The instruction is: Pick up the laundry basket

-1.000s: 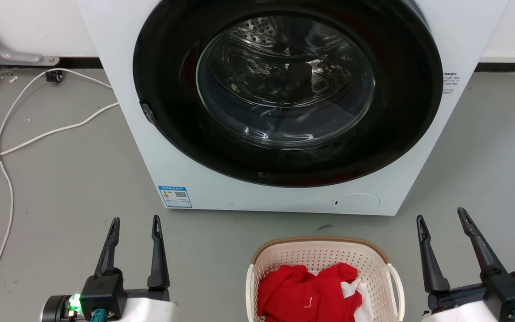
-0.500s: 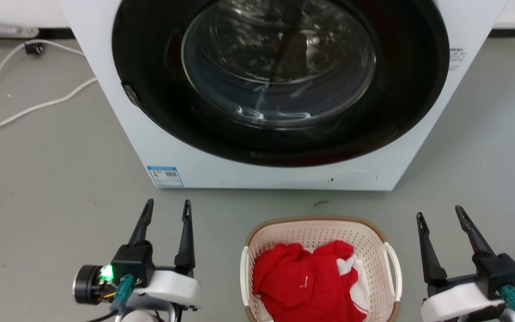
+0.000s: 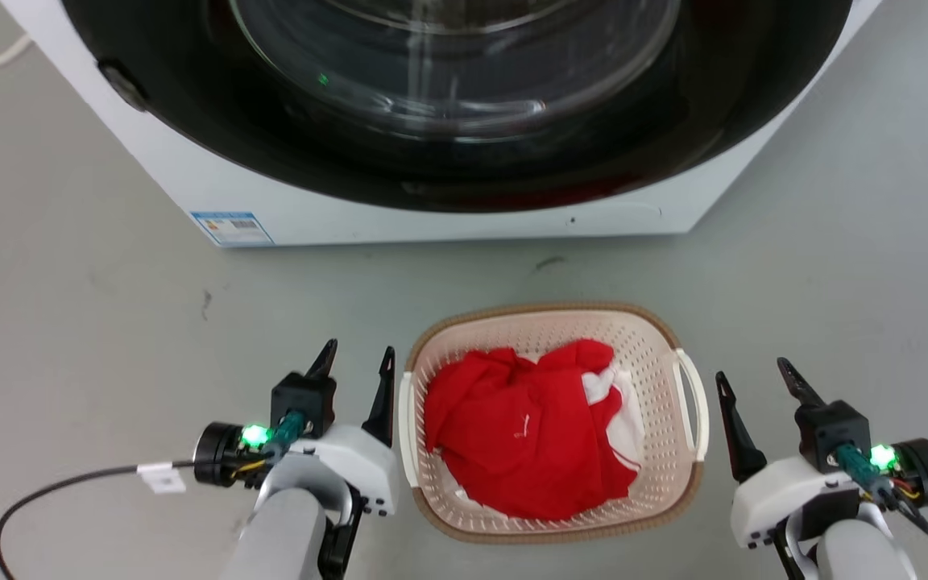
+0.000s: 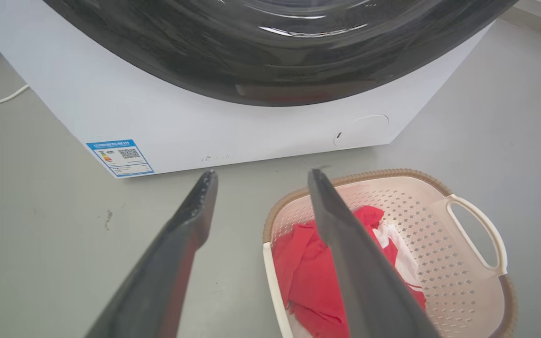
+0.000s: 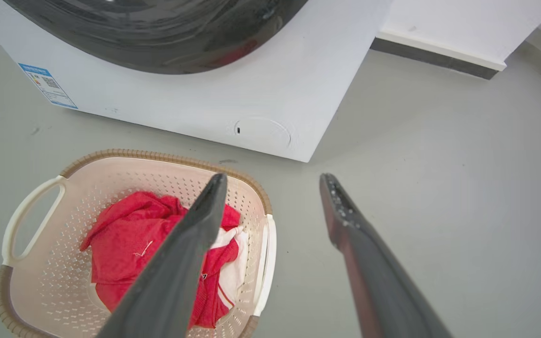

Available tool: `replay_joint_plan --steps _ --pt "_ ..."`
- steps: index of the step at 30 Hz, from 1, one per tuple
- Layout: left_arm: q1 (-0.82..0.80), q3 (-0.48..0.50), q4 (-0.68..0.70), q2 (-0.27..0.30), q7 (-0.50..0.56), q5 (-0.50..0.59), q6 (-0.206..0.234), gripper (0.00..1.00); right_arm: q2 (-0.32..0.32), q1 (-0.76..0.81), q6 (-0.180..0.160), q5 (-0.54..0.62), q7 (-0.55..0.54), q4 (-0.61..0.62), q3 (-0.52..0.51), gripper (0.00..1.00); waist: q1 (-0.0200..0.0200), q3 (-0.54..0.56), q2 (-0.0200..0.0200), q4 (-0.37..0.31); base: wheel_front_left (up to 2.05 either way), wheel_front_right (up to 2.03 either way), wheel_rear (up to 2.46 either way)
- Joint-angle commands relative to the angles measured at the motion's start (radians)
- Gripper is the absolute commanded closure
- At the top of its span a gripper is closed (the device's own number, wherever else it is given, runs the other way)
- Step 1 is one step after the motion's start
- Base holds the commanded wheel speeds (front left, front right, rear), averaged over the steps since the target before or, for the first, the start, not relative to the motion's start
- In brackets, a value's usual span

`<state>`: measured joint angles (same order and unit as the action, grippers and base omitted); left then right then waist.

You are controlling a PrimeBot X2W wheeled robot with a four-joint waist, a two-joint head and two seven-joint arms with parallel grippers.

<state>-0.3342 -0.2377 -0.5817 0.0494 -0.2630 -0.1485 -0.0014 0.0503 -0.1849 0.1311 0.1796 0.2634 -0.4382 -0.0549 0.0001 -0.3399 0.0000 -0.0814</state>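
The basket sits on the grey floor just in front of the washer, with a red cloth heaped inside over a bit of white. It lies between the two grippers, held by neither.

The left gripper is just beside the basket's left side, its jaws spread. Its inner finger runs close along the left handle; whether they touch cannot be told. In the left wrist view that finger crosses in front of the basket's near corner, and between the jaws there is bare floor, the foot of the washer, and the basket's left rim with some of the red cloth.

The right gripper is near the right handle, a strip of floor between them, its jaws spread as well. In the right wrist view the basket lies to the left, partly behind the left finger, and the gap between the jaws holds floor and the basket's right rim and handle.
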Motion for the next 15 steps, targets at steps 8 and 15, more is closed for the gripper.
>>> replay_joint_plan --steps 8,15 --pt "-0.169 -0.03 -0.194 0.002 -0.003 -0.017 -0.014 0.0 0.0 -0.159 -0.001 0.022 0.002 -0.201 0.003 0.0 -0.0001 -0.189 0.0 -0.045 0.0 0.0 0.0" --pt "-0.249 -0.055 -0.291 0.001 -0.003 -0.033 -0.023 0.0 0.0 -0.238 -0.001 0.022 0.002 -0.294 0.011 0.0 -0.0001 -0.272 0.0 -0.057 0.0 0.0 0.0"
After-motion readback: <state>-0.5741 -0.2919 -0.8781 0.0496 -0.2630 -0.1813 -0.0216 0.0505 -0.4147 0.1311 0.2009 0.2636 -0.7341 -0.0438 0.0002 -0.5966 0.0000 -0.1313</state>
